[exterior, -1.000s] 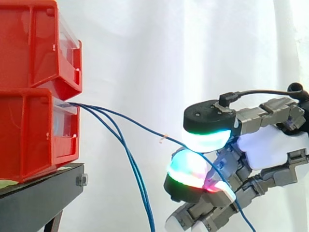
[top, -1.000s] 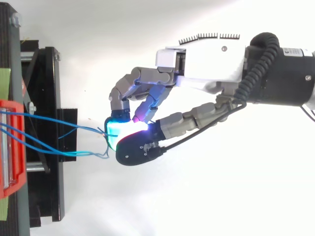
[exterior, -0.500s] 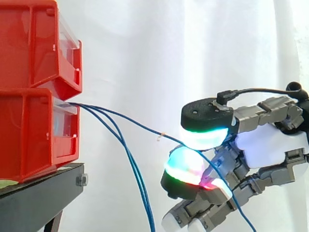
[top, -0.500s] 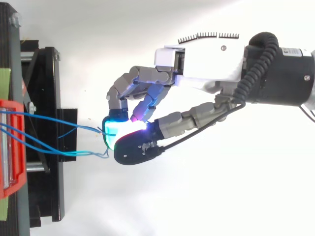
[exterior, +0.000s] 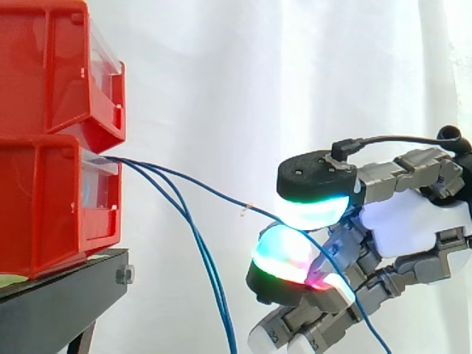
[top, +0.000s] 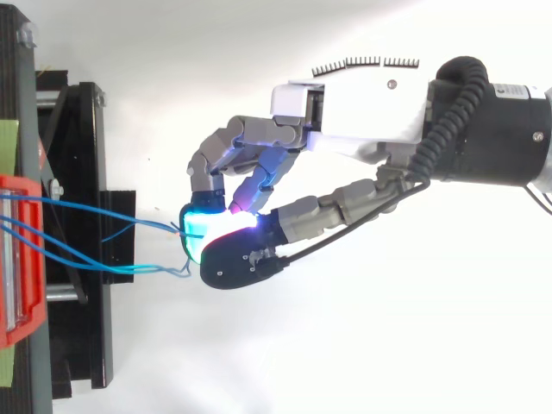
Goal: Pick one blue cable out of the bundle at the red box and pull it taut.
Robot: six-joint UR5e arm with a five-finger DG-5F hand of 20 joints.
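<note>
Several thin blue cables come out of the lower red bin (exterior: pixel 44 206) on the left. One blue cable (exterior: pixel 214 193) runs rightward, slightly sagging, into my hand (exterior: pixel 413 221). The hand is shut on it, pinching it between two glowing fingertips (exterior: pixel 313 210), and the cable's tail drops away below the hand. Two other blue cables (exterior: pixel 210 273) hang steeply down from the bin. From above, the pinched cable (top: pixel 86 211) leads from the red bin (top: pixel 13 259) to the hand (top: pixel 362 112), whose curled fingers meet just right of the stand.
A second red bin (exterior: pixel 51 66) sits on top of the lower one. Both rest on a black stand (exterior: pixel 59 295), seen from above as a black frame (top: pixel 82 172). A white curtain hangs behind.
The hand has shifted slightly toward the bins over the last second, still pinching the same cable. The cable keeps its slight sag.
</note>
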